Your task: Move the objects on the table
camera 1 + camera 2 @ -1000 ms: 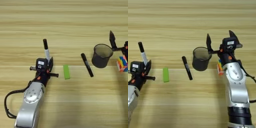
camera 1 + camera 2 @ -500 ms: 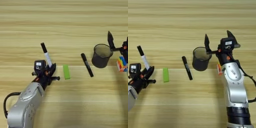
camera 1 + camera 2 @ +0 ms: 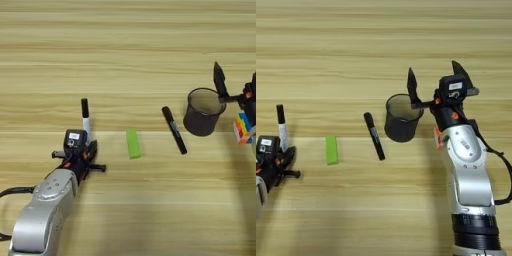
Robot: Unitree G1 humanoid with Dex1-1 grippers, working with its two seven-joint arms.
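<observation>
The white marker with black cap (image 3: 86,116) is at the left, its lower end held in the left tool (image 3: 80,155). To its right lie the small green bar (image 3: 133,143), then the all-black marker (image 3: 174,129), each apart from the others. Next stands a dark mesh cup (image 3: 401,118), upright, with nothing visible inside. The right tool (image 3: 437,85) hangs over the cup's right rim, fingers spread wide. The puzzle cube (image 3: 243,128) sits just right of the cup. Compared with a second ago, the left arm has drawn back and the white marker has moved with it.
</observation>
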